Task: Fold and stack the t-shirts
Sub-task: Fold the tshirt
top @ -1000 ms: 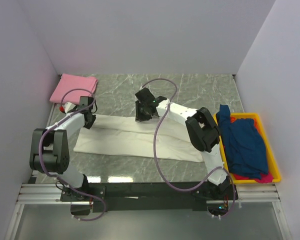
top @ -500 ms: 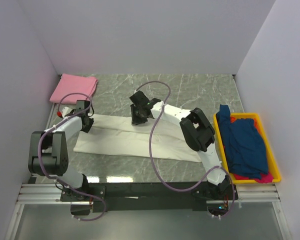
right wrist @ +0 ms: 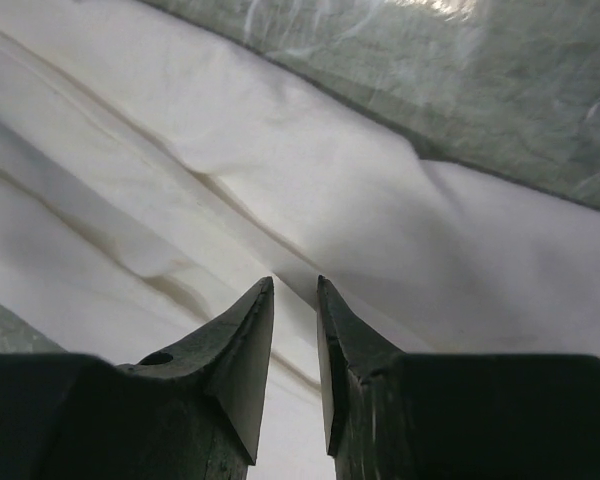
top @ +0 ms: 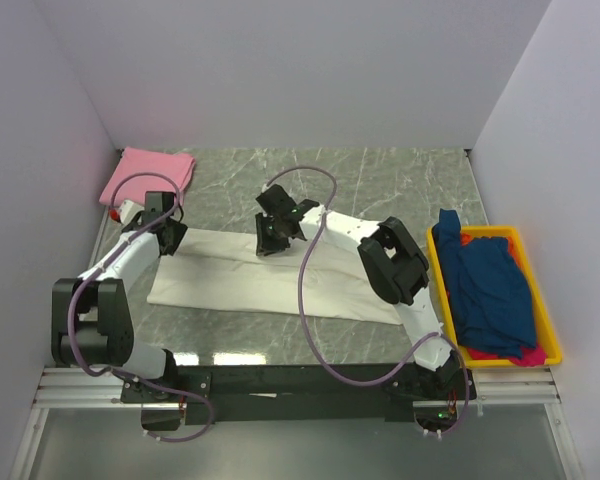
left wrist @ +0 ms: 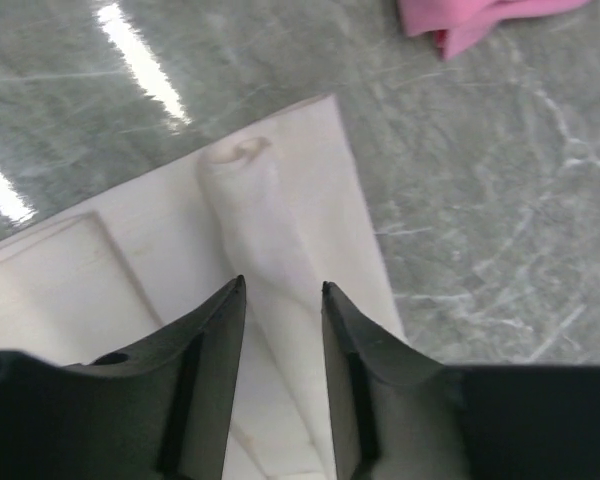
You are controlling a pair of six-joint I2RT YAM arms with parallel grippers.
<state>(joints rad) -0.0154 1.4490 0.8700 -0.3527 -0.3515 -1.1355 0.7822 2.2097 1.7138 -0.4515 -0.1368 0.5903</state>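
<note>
top view: the white shirt (top: 230, 285) lies as a long folded strip on the table (top: 400, 185). my left gripper (top: 172, 242) is at its far left corner and my right gripper (top: 268, 243) is on its far edge. the right arm (top: 355, 225) hides part of the strip. only here do i see the bin (top: 495, 233) off its right end, holding a blue shirt (top: 490, 285) over a mostly buried magenta shirt (top: 525, 353). a pink shirt (top: 148, 172) lies past its left end.

left wrist: jaws spread, astride a raised ridge of white shirt. the pink shirt is cut off at the top.

right wrist: jaws a narrow slit apart over creased white shirt. i can't tell if they touch it.
</note>
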